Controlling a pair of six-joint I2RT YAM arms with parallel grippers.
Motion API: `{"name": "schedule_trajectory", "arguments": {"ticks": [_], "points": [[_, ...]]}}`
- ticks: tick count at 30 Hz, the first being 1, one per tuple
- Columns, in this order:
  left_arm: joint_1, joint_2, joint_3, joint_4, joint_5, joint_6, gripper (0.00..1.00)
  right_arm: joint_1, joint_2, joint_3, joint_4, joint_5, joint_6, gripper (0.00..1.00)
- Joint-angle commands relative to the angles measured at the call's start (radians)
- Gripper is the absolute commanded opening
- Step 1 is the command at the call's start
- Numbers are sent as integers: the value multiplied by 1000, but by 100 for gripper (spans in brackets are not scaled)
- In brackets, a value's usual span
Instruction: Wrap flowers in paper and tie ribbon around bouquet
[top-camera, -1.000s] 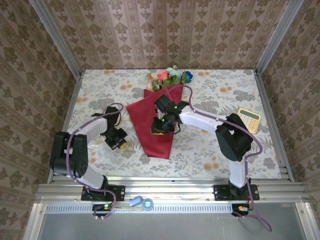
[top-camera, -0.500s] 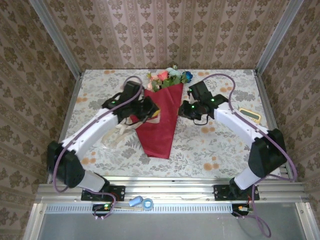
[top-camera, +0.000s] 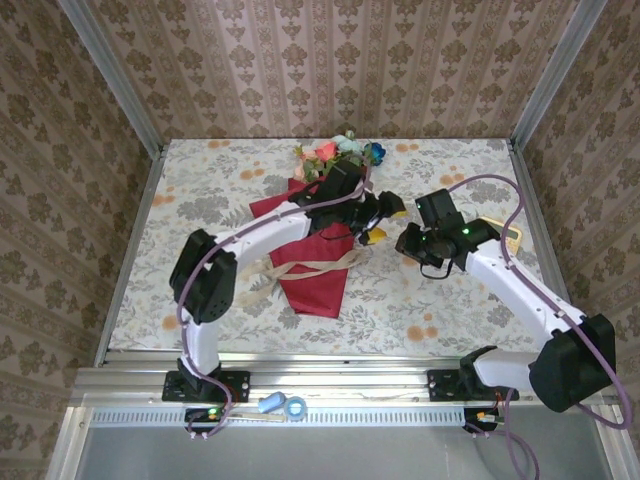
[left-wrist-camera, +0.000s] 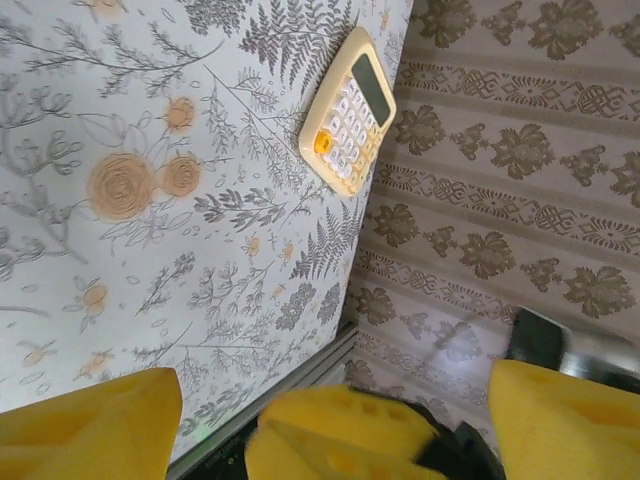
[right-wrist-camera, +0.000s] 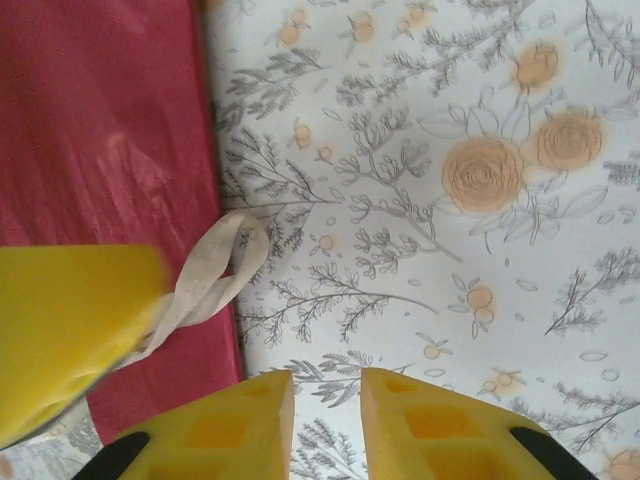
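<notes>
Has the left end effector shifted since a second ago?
Yes. The left end effector has swung rightward, from left of the bouquet to its right edge.

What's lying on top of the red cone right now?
The ribbon lies across the bouquet toward its narrow end, trailing off both sides. The left arm covers the wider upper part, so that stretch cannot be checked.
</notes>
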Motion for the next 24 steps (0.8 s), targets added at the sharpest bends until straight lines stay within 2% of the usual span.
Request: {"name": "schedule_trajectory", "arguments": {"ticks": [1,4,7,10,12,14,16,20,22,24], "points": [[52,-203,-66,-108,-47,85,79,36,34,-32,30,-51,85,32],[105,-388,-214,-262,-177,85,75,111,113,14,87,-100,179,36],[184,-560,-365,-476,-280,92,64,188,241,104,137,-152,299,36],[297,-728,-569,-598,-315,89,53,264,374,218,151,-167,391,35],[385,-823,-690,-654,-318,90,49,311,473,302,150,-182,430,35],[465,-902,-810,-662,-285,74,50,351,562,374,147,-213,491,36],[509,-981,-932,-609,-257,6,50,388,635,425,187,-236,582,36],[527,-1059,-1084,-449,-272,-184,50,427,739,479,249,-264,754,37],[528,-1050,-1135,-342,-293,-263,53,433,771,498,267,-257,833,39],[533,-1018,-1152,-304,-312,-308,54,433,795,506,302,-255,900,40]]}}
